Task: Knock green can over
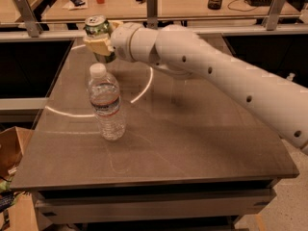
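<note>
The green can [96, 27], with its silver top and pull tab, is above the far left corner of the grey table [192, 143]. My gripper [103, 43] is at the can. One beige finger [97, 45] crosses its front and the other sits behind its right side, so the fingers are shut on its body. The can's top is tilted slightly to the left. The white arm [216, 71] reaches in from the right across the back of the table. The can's base is partly hidden by the finger.
A clear water bottle [107, 105] with a white cap stands upright just in front of the can and gripper. A metal rail [154, 18] and a desk with clutter run behind the table. A cardboard box [12, 148] sits on the floor at left.
</note>
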You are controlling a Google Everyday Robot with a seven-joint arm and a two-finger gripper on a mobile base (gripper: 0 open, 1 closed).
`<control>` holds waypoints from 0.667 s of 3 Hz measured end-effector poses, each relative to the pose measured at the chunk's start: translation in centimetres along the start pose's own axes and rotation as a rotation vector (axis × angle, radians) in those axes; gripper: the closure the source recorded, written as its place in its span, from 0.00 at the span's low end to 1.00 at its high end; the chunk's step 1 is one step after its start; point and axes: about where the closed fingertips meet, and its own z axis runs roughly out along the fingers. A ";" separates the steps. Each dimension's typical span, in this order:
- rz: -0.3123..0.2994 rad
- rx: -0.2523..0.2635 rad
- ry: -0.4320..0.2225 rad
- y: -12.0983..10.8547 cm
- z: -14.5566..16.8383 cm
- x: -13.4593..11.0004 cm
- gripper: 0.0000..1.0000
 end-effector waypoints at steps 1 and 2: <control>-0.078 -0.004 0.031 -0.9 -2.1 -4.7 1.00; -0.228 0.009 0.035 -2.8 -4.6 -7.9 1.00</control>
